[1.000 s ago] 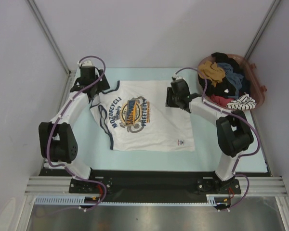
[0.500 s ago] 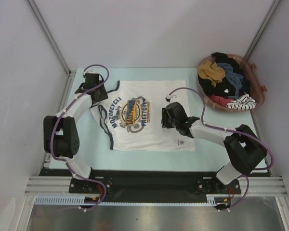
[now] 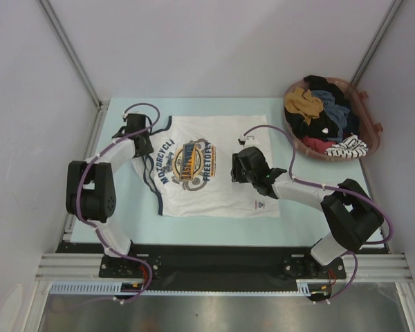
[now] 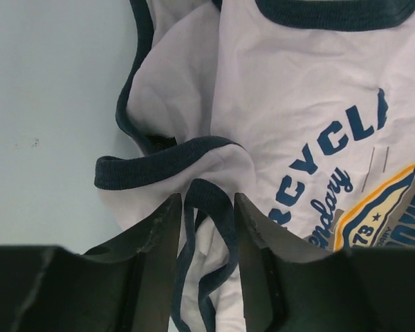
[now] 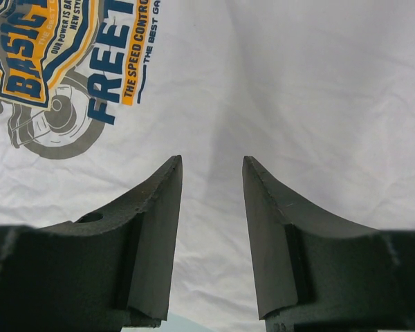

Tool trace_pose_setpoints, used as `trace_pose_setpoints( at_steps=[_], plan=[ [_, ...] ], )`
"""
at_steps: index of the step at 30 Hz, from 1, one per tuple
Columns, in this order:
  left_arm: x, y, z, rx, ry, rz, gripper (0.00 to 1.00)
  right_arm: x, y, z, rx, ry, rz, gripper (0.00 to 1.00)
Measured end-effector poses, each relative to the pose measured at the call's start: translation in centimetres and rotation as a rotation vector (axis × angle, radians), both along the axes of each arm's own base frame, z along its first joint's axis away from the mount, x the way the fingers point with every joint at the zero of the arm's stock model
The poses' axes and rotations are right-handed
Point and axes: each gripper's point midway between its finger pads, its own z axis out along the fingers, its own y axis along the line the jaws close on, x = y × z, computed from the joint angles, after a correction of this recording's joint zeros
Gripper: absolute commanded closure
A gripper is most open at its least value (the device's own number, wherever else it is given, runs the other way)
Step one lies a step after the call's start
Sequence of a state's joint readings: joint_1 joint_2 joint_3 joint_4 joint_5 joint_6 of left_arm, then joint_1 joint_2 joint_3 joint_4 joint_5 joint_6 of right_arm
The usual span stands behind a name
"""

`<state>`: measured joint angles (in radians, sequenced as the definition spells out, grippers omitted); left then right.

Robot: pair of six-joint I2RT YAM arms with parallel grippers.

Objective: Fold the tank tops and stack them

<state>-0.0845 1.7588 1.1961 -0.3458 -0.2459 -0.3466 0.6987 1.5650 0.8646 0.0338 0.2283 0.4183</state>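
Observation:
A white tank top [image 3: 221,187] with navy trim and a blue-and-yellow print lies spread flat on the pale blue table [image 3: 332,207]. My left gripper [image 3: 140,142] is at its crumpled left strap end. In the left wrist view a navy strap loop [image 4: 220,207] lies between the fingers of the left gripper [image 4: 207,197], which stand partly apart around it. My right gripper [image 3: 239,168] hovers over the top's right half. The right wrist view shows the right gripper [image 5: 212,160] open above plain white cloth [image 5: 297,83], holding nothing. A grey-blue garment [image 3: 330,102] lies in the basket.
A brown basket [image 3: 375,131] at the back right holds a jumble of black, red, mustard and striped clothes [image 3: 318,121]. Grey walls stand close on the left, back and right. The black mounting rail [image 3: 207,259] runs along the near edge.
My left gripper has come down from the far left corner onto the strap end and narrowed its jaws. The right gripper moved from the top's far edge toward its right middle, then held still.

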Motion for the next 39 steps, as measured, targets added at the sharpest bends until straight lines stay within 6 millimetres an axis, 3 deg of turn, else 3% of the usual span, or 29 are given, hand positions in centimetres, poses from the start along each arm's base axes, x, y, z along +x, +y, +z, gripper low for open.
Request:
trace_pose_setpoints(
  at_steps=[2, 4, 6, 12, 15, 19, 23, 28, 34, 39],
  plan=[
    [0.0, 0.1, -0.5, 0.006, 0.012, 0.002, 0.63, 0.0, 0.0, 0.0, 0.0, -0.002, -0.002, 0.55],
    [0.0, 0.3, -1.0, 0.008, 0.021, 0.006, 0.74, 0.1, 0.0, 0.0, -0.001, -0.003, -0.003, 0.55],
    [0.0, 0.5, -1.2, 0.009, 0.025, 0.009, 1.0, 0.1, 0.0, 0.0, -0.001, -0.002, -0.003, 0.55],
    [-0.8, 1.9, -2.1, -0.001, 0.019, 0.055, 1.0, 0.1, -0.1, 0.0, -0.004, -0.005, -0.008, 0.55],
    [-2.6, 3.3, -2.4, -0.038, -0.005, 0.107, 1.0, 0.2, -0.2, 0.0, -0.006, -0.007, -0.013, 0.56],
    [-6.7, 5.9, -1.6, -0.071, -0.069, 0.224, 1.0, 0.5, -0.6, -0.2, 0.014, 0.009, -0.036, 0.6],
    [-9.7, 7.9, -0.2, -0.13, -0.189, 0.333, 1.0, 1.7, -2.3, -2.2, 0.055, 0.086, -0.108, 0.59],
    [-12.3, 11.8, -0.3, -0.194, -0.257, 0.503, 1.0, 1.9, -5.4, -5.5, 0.085, 0.196, -0.219, 0.6],
    [-14.6, 13.5, -1.5, -0.256, -0.276, 0.618, 1.0, 2.6, -6.6, -5.7, 0.202, 0.223, -0.299, 0.61],
    [-15.2, 14.1, 0.4, -0.242, -0.355, 0.65, 0.97, 3.2, -7.3, -5.6, 0.271, 0.246, -0.352, 0.61]
  ],
)
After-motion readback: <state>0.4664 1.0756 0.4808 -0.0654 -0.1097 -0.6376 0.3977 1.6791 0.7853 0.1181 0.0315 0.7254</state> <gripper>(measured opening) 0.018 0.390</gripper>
